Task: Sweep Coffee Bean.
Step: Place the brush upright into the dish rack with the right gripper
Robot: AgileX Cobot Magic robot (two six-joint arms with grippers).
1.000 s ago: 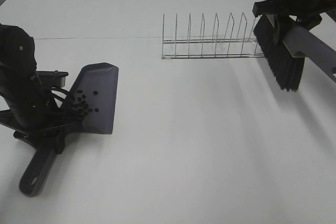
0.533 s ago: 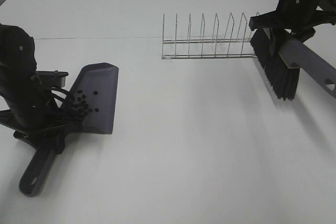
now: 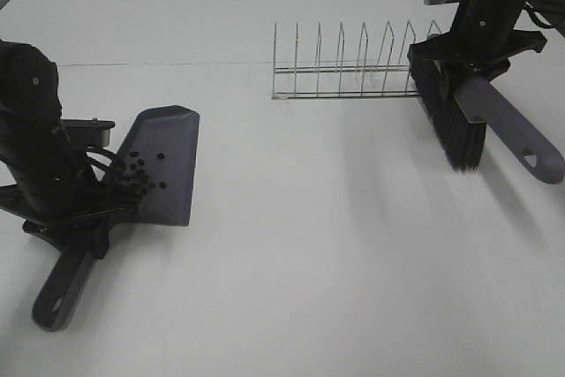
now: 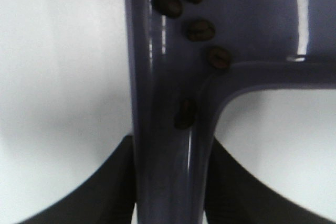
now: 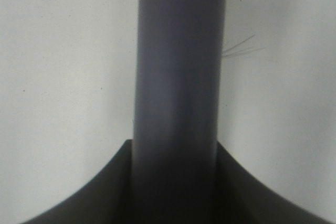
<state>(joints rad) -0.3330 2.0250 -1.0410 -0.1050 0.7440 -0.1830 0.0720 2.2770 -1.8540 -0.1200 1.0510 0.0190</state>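
Observation:
A grey dustpan (image 3: 163,165) lies on the white table at the left, its handle (image 3: 64,284) pointing toward the front. Several dark coffee beans (image 3: 139,177) sit in its pan, near the handle end; they also show in the left wrist view (image 4: 199,30). My left gripper (image 3: 75,218) is shut on the dustpan's handle (image 4: 168,145). My right gripper (image 3: 472,59) is shut on the grey handle (image 5: 178,77) of a brush (image 3: 450,121) with black bristles, held above the table at the right, next to the wire rack's right end.
A wire dish rack (image 3: 353,68) stands at the back centre-right, its right end next to the brush bristles. The white table (image 3: 309,245) spreads between dustpan and brush.
My right arm has carried the brush leftward and a little lower, toward the rack's right end. The left arm and the dustpan have not moved.

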